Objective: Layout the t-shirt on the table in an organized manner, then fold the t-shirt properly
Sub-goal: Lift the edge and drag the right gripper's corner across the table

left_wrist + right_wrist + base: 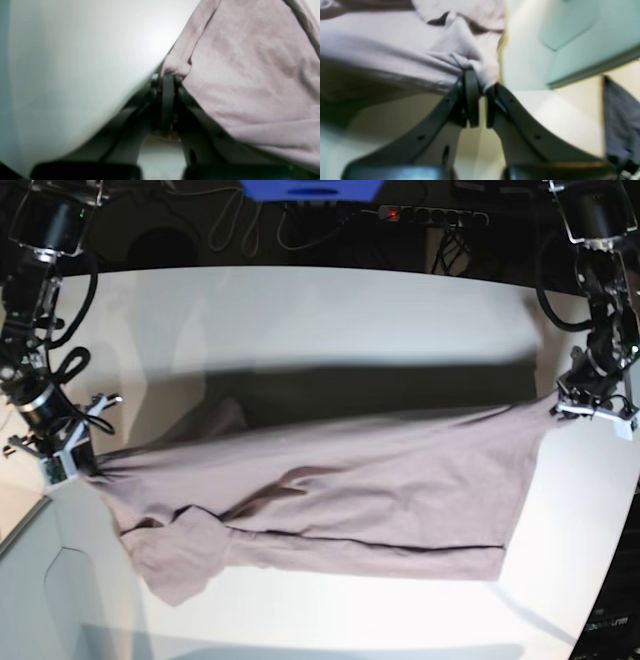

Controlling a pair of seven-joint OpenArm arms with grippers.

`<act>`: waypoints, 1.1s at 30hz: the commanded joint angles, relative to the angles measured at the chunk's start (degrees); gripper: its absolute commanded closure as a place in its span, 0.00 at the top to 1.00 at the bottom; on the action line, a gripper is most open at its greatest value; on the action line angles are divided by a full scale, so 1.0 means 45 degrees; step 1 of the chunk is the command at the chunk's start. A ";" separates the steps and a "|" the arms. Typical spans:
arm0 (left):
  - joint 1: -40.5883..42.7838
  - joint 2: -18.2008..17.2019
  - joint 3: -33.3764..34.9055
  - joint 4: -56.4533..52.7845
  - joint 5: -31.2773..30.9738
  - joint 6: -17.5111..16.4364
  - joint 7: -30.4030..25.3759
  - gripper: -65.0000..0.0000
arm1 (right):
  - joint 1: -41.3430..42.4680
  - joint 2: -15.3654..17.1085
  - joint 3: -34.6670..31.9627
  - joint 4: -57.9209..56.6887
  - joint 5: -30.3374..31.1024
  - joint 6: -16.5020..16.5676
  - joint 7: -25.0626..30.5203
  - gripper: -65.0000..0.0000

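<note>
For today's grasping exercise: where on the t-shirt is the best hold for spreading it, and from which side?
The two far corners of the t-shirt, approached from the outer sides: it hangs stretched between the left gripper and right gripper, both already shut there.

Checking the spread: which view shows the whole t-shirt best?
Base view: the t-shirt hangs stretched between both hands above the table. Each wrist view shows only blurred cloth by its pinched corner.

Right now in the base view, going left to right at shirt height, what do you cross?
Right gripper, jaws shut on the cloth → dusty mauve cotton t-shirt stretched between both arms above the smooth white tabletop → left gripper, jaws shut on the opposite edge.
</note>
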 commanded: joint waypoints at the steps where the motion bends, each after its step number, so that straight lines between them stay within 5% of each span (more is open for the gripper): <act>1: 0.0053 -0.0264 -0.0095 0.0608 -0.0001 0.0027 -0.0378 0.00 | -0.0028 0.0225 0.0349 0.0584 0.0107 0.0022 0.0141 0.00; 11: 0.0834 -0.0264 -0.0095 0.1897 -0.0001 0.0027 -0.0378 0.00 | 0.0383 0.0206 0.0329 0.1893 0.0068 0.0022 -0.0933 0.00; 17: 0.1322 -0.0147 -0.0095 0.1878 -0.0001 0.0027 -0.0378 0.00 | 0.2434 -0.0166 -0.2504 -0.1077 -0.1847 0.0022 -0.1168 0.00; 24: 0.1401 -0.0147 -0.0095 0.1878 -0.0001 0.0027 -0.0378 0.00 | 0.5736 -0.1377 -0.3090 -0.5472 -0.4406 0.0022 -0.1207 0.00; 33: 0.1635 -0.0108 -0.0016 0.1878 -0.0001 0.0027 -0.0378 0.00 | 0.6224 -0.1729 -0.3070 -0.5394 -0.5305 0.0022 -0.1148 0.55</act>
